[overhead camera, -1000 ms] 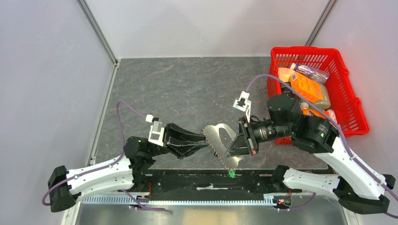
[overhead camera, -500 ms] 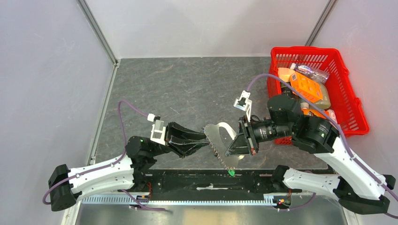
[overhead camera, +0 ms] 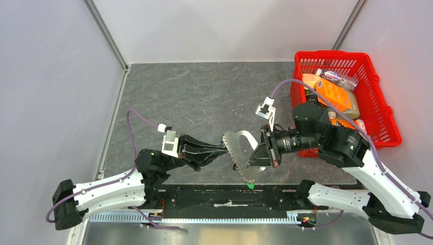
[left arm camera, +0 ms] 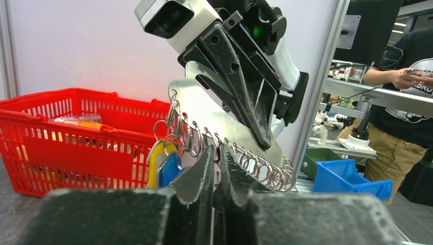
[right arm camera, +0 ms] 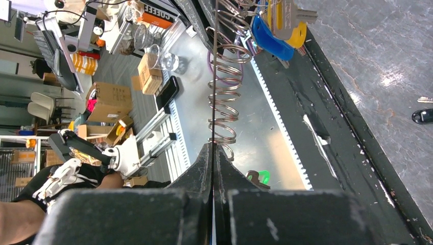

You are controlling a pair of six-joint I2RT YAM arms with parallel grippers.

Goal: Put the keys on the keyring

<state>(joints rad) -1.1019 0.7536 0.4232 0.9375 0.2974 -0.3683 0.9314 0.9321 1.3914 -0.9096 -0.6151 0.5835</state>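
Both arms meet over the middle of the grey table [overhead camera: 204, 97], up off its surface. The right gripper [overhead camera: 249, 164] has its fingers pressed flat together on the keyring [overhead camera: 240, 143]. Here that is a thin silver plate with a long row of wire rings [left arm camera: 255, 166] strung along one edge, held tilted in the air. In the right wrist view the plate runs edge-on straight out of the clamped tips, rings coiling along it. The little green tag [overhead camera: 249, 185] dangles off the plate's low end, towards the arm bases. The left gripper [overhead camera: 223, 148] comes in from the other side, nose right at the ringed edge. Its fingers [left arm camera: 204, 171] are drawn almost together, only a narrow slit between them, and a ring sits right at that slit. Whether they are pinching it I cannot tell. Just beside those tips, a yellow-capped key [left arm camera: 155, 161] and a blue-capped key [left arm camera: 168, 171] hang from the rings at the far end of the row. The red basket [overhead camera: 380, 102] stands behind the right arm, at the table's far right.
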